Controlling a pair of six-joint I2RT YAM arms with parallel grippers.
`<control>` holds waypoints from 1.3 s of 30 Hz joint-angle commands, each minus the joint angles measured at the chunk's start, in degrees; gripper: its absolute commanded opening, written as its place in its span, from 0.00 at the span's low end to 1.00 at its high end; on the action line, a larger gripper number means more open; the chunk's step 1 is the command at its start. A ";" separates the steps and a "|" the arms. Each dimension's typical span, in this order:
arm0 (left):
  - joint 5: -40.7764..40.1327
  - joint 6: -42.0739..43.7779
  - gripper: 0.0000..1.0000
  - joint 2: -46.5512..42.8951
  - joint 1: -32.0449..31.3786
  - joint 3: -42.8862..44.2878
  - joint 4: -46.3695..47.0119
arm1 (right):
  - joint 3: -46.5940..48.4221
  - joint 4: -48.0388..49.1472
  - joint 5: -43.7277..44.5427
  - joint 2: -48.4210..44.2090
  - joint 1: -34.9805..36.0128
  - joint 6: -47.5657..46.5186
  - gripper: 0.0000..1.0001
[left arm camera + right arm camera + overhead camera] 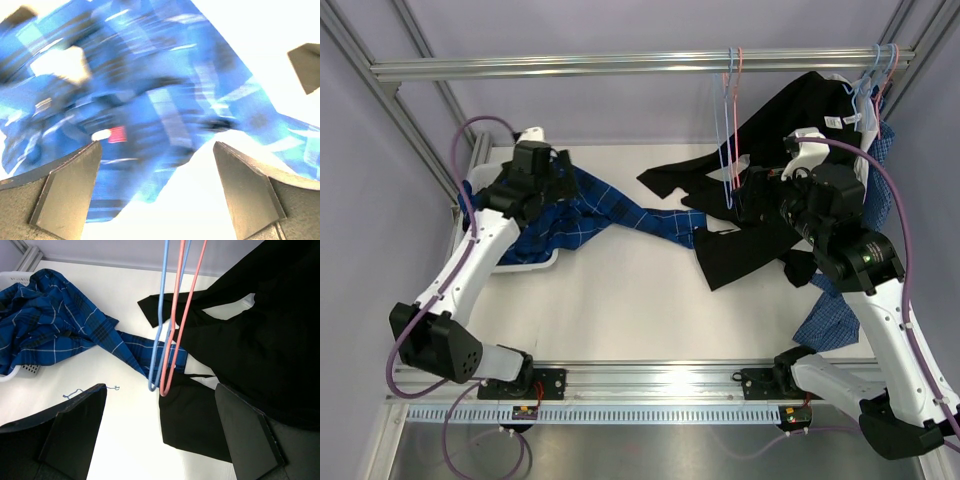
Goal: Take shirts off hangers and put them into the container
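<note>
L gripper (156, 150) hangs over the container (525, 264) at the far-left corner of the desk (640, 300). Its jaws stand wide apart w/ nothing between them. The left wrist view is blurred, but blue plaid cloth fills it just beyond the fingers (70, 195). The blue plaid shirt (610, 210) lies heaped in the container. One part trails over the rim and across the desk toward the middle, where its end meets the black shirt (790, 120).

The black shirt has its collar up by the clustered hangers (873, 75) at the right end of the rail (570, 66). Its lower part is spread on the desk.

Bare pink & lt-blue hangers (167, 315) hang from the rail nearer the middle. R gripper (162, 387) sits close by their lower ends, jaws apart and empty, w/ the black shirt just to its right. A second plaid shirt (830, 320) shows beside the right arm at the desk's right edge.
</note>
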 commanded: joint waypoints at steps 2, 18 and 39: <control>-0.98 11.50 0.99 3.34 -9.87 4.76 1.76 | 1.56 0.92 -1.72 -0.11 -0.24 -0.79 1.00; 2.02 0.82 0.99 41.22 -14.63 23.92 9.95 | -5.38 0.83 -10.25 -1.25 -0.24 2.72 0.99; -3.96 -1.04 0.00 35.90 -13.75 14.17 4.07 | -8.82 2.94 -13.51 -1.78 -0.24 2.72 0.99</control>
